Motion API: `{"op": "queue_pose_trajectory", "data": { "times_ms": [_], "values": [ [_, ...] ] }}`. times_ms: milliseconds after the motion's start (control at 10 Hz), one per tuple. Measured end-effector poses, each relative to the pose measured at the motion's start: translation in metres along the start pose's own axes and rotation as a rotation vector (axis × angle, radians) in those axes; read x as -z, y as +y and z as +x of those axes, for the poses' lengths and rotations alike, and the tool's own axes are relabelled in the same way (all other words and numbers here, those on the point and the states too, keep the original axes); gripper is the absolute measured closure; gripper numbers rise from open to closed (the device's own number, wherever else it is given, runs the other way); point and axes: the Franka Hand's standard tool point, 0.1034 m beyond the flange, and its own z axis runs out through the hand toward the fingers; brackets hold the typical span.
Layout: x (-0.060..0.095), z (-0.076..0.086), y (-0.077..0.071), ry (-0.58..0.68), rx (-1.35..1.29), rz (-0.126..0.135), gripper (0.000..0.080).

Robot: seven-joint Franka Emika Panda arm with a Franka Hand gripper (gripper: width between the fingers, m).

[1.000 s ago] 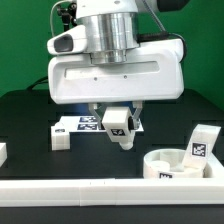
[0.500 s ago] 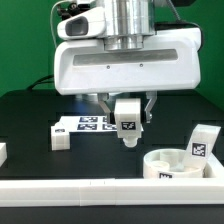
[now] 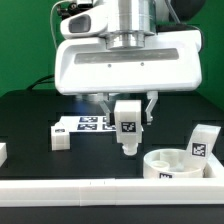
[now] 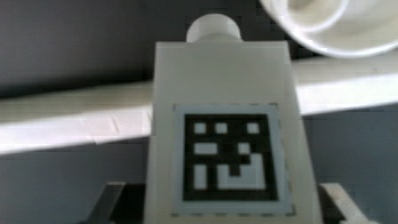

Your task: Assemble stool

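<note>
Exterior view is showing the two-finger gripper (image 3: pixel 128 110) clamping a small white rectangular plastic leg block (image 3: pixel 126 128), its jaws pressing on the block's two sides. The block is hanging upright, its black-and-white square tag (image 3: pixel 127 125) facing the camera and a short round peg (image 3: pixel 128 150) pointing down; the peg is not touching the black table (image 3: pixel 30 112). The held block is hanging near the white round plastic disc seat (image 3: pixel 172 166), towards the exterior view's left of it and apart from it. A second white leg block (image 3: pixel 203 142) is standing in the seat on the exterior view's right. A long white border rail (image 3: pixel 90 190) is lying in front of the seat.

Wrist view is showing the same block (image 4: pixel 222 90) filling the middle, with the seat's rim (image 4: pixel 338 30) lying beyond the rail (image 4: pixel 71 112).
</note>
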Motion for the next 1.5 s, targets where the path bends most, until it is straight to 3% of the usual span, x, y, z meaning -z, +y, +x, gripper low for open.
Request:
{"op": "queue_pose_trajectory", "data": {
  "times_ms": [300,700,900,1500],
  "values": [
    [-0.001,0.0,-0.015,0.001,0.014,0.009,0.0463],
    [-0.001,0.0,-0.016,0.002,0.001,0.009,0.0463],
    [-0.007,-0.008,-0.037,-0.003,-0.009,0.02,0.0463],
    [-0.012,-0.01,-0.036,-0.009,0.0,0.017,0.0463]
  ]
}}
